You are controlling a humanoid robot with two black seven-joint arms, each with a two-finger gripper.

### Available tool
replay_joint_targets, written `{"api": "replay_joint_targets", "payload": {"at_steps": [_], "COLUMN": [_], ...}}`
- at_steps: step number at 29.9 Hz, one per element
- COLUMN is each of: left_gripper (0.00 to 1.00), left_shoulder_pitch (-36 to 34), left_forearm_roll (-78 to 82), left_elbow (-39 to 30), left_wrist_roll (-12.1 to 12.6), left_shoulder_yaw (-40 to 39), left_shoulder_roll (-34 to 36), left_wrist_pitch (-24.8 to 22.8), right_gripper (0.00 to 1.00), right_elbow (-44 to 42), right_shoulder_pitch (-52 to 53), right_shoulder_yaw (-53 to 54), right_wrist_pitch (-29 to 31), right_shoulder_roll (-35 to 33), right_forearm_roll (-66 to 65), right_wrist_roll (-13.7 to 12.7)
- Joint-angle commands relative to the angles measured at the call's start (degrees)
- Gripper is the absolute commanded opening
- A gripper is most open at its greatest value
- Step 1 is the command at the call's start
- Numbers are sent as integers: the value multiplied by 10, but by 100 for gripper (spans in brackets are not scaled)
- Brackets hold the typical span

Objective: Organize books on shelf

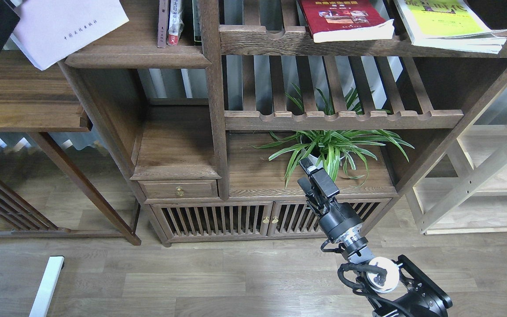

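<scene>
The pale lavender-white book (68, 31) hangs tilted at the top left, its right corner over the left end of the dark solid shelf board (139, 56). My left gripper (2, 13) sits in the top left corner, mostly cut off by the frame, and grips the book's left edge. The dark red book (346, 20) and the yellow-green book (449, 22) lie flat on the upper slatted rack. My right gripper (308, 171) is low in front of the plant and holds nothing; its fingers are too dark to tell apart.
Thin brown- and white/red-spined books (168, 22) stand at the right end of the shelf board against the upright post (213, 88). A spider plant (330, 147) stands on the cabinet top. A side table (24, 103) is at the left.
</scene>
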Motion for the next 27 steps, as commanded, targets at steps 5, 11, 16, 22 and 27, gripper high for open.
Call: {"api": "replay_joint_targets", "payload": {"at_steps": [5, 11, 16, 22, 27], "left_gripper": [0, 0, 0, 0, 0], "left_shoulder_pitch": [-2, -17, -54, -76, -80], "left_forearm_roll": [67, 126, 169, 203, 227], "left_elbow": [4, 4, 4, 6, 13], "left_wrist_roll": [0, 0, 0, 0, 0], "left_shoulder_yaw": [-6, 5, 26, 56, 65], "left_shoulder_roll": [-17, -50, -75, -90, -95], "left_wrist_pitch": [123, 168, 182, 249, 269], "right_gripper": [99, 99, 99, 99, 99], "right_elbow": [-5, -5, -5, -5, -5], "right_shoulder_pitch": [0, 3, 4, 6, 9], "right_shoulder_yaw": [-9, -20, -20, -28, -28], "right_wrist_pitch": [0, 0, 0, 0, 0], "right_shoulder_roll": [3, 4, 5, 5, 6], "right_forearm_roll": [0, 1, 2, 2, 3], "right_wrist_roll": [0, 1, 1, 1, 1]}}
